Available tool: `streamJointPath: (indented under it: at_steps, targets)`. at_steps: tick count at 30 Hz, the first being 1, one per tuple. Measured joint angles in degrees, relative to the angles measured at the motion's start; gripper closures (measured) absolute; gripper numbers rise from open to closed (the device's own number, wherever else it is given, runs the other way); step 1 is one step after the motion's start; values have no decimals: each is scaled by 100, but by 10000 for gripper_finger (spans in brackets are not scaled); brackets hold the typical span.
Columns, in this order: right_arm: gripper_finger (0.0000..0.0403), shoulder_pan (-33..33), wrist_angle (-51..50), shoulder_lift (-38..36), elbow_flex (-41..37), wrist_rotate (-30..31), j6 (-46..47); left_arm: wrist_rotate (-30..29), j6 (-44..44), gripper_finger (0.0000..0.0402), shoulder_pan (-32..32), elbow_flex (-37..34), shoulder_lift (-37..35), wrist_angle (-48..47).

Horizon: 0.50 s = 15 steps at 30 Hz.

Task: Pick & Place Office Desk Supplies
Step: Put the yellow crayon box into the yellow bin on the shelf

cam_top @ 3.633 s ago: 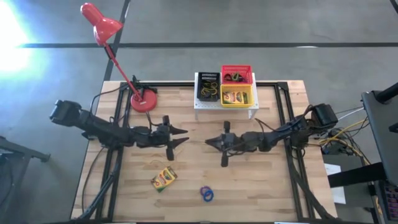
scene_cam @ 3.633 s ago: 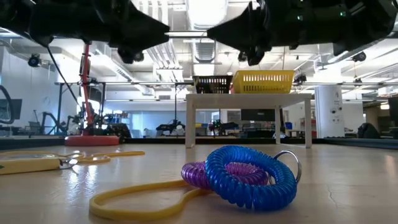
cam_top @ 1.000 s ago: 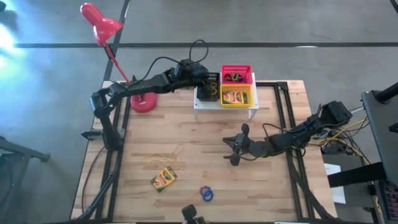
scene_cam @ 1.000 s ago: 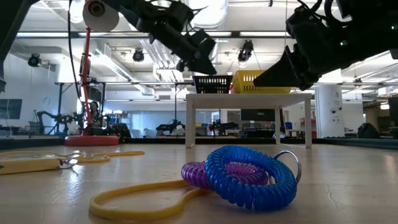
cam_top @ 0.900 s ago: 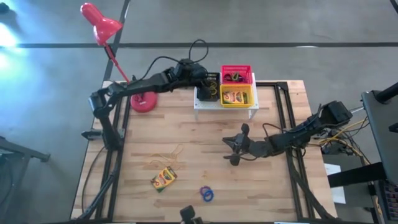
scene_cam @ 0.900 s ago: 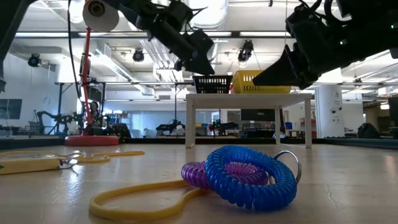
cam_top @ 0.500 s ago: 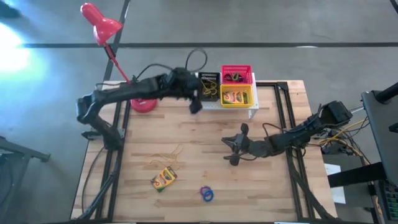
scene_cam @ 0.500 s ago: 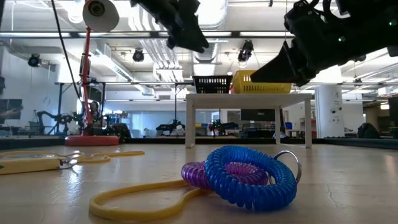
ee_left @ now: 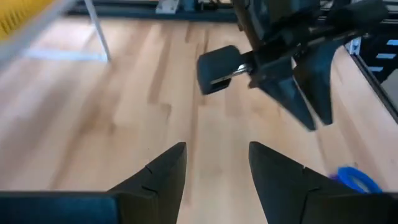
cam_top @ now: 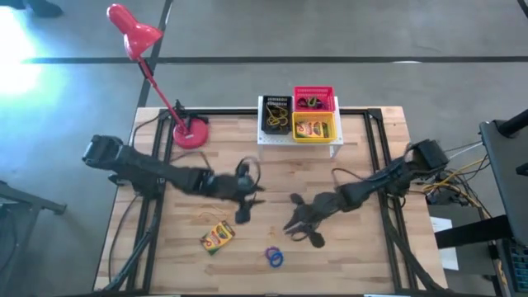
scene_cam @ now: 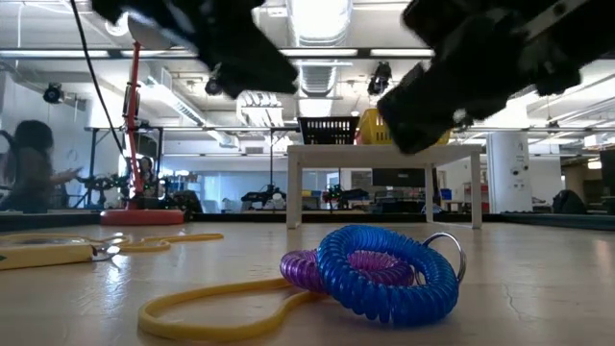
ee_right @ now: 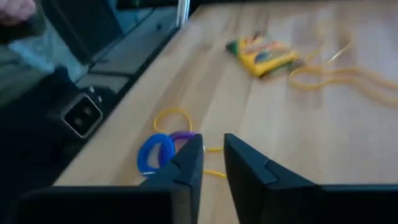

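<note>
1. High view: white stand (cam_top: 299,139) sits at top centre of the table (cam_top: 363,256), carrying three small baskets. Black basket (cam_top: 276,115) at its left holds yellow rubber bands and dark rings. Red basket (cam_top: 314,99) at upper right holds a few rings, green and dark. Yellow basket (cam_top: 314,127) at lower right holds one crayon box lying flat.
2. High view, loose items: crayon box (cam_top: 217,237) lower left of centre, thin yellow rubber bands (cam_top: 216,207) just above it, blue and purple rings (cam_top: 274,257) at bottom centre. Red lamp (cam_top: 151,62) stands upper left.
3. High view, arms: left gripper (cam_top: 256,194) is mid-table, left of centre, jaws apart, holding nothing. Right gripper (cam_top: 288,228) is just right of centre, above the rings, empty; jaw gap unclear here.
4. Low view: blue ring (scene_cam: 388,270) overlaps purple ring (scene_cam: 311,269) in centre foreground, touching, with a yellow band (scene_cam: 221,309) looping out to lower left. Crayon box (scene_cam: 43,254) lies flat at left edge. Stand with black and yellow baskets is centre background. Both arms are blurred at the top. A person is at far left in the room.
5. Left wrist view: own fingers (ee_left: 163,171) are spread wide, bare wood between them. Right gripper (ee_left: 305,99) is upper right, blue ring (ee_left: 356,178) at lower right edge.
6. Right wrist view: own fingers (ee_right: 191,163) are slightly parted, narrow gap, nothing between them. Blue and purple rings (ee_right: 163,149) plus a yellow band sit just beyond the tips, left of centre. Crayon box (ee_right: 263,53) and rubber bands (ee_right: 339,71) are upper right.
</note>
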Motion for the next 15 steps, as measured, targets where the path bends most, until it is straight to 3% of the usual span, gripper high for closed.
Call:
streamJointPath:
  at_steps: [6,10,15]
  targets:
    - [269,-135,-1286,827,1127,-30,-479,-1109,-1492,225,-913,-661,-27,-105]
    - [246,-346,-2775,1081,1954,58,-589,-927,-3202,225,-1385,-726,-195,-1501]
    - [247,-411,-3762,1172,2580,875,-922,-644,-5673,225,-2378,-728,-400,-3196]
